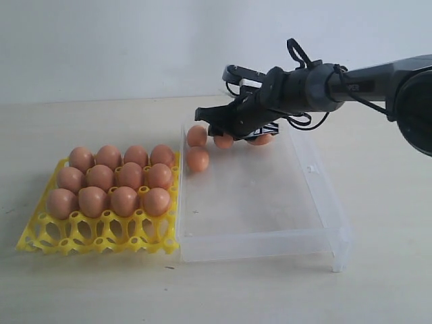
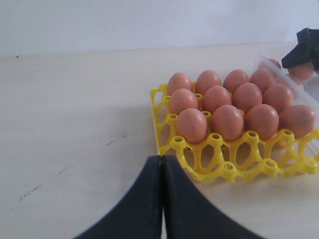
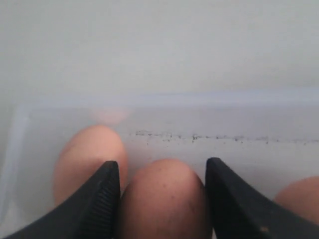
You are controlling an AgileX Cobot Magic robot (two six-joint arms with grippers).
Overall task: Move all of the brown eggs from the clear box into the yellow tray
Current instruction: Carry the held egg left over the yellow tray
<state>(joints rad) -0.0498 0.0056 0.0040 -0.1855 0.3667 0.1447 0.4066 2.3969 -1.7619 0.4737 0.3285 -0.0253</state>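
right jaws: gripping brown egg point(image 3: 162, 199), wedged between both tips, in clear box point(image 1: 263, 244) | left jaws: pressed shut

The brown eggs point(image 1: 92, 200) have smooth, matt shells. The clear box point(image 1: 260, 244) is transparent, slightly cloudy plastic; the yellow tray point(image 1: 101, 237), glossy plastic. The bench point(image 1: 67, 290) is matt, scuffed; the fingers point(image 3: 234, 209), matt black.

One brown egg point(image 3: 162, 201) in gripper point(image 3: 163, 167)
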